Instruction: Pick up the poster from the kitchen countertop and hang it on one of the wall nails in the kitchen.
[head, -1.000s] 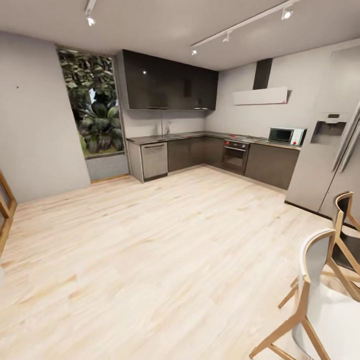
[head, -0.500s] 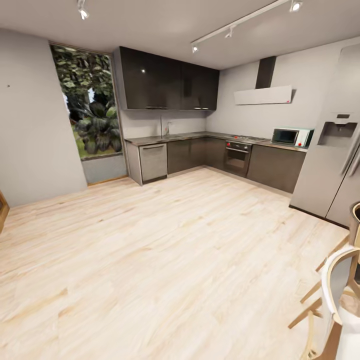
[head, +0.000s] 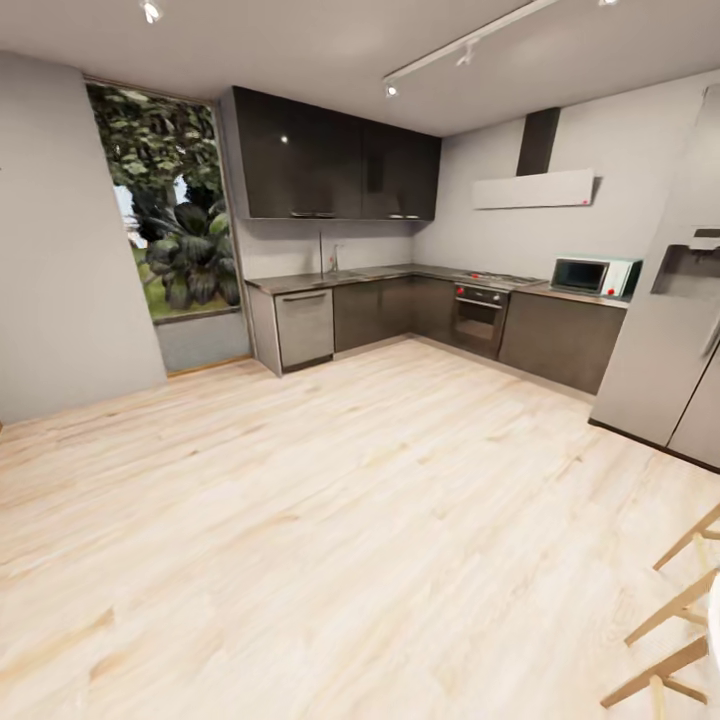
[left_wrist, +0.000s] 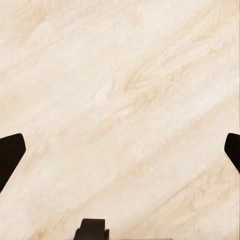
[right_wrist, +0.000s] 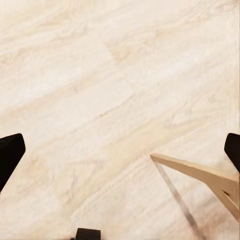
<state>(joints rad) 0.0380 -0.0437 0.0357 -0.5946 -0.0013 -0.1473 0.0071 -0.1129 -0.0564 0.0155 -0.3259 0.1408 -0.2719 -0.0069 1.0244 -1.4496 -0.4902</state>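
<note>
The camera has advanced toward the kitchen countertop (head: 400, 273), moving straight ahead.

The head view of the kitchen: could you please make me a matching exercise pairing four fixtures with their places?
Things:
1. microwave
2. oven
3. window
4. fridge

Places:
A. far right, standing on the floor
B. on the worktop's right end
C. left of the dark wall cabinets
D. built in under the hob

Pairs: 1-B, 2-D, 3-C, 4-A
</note>
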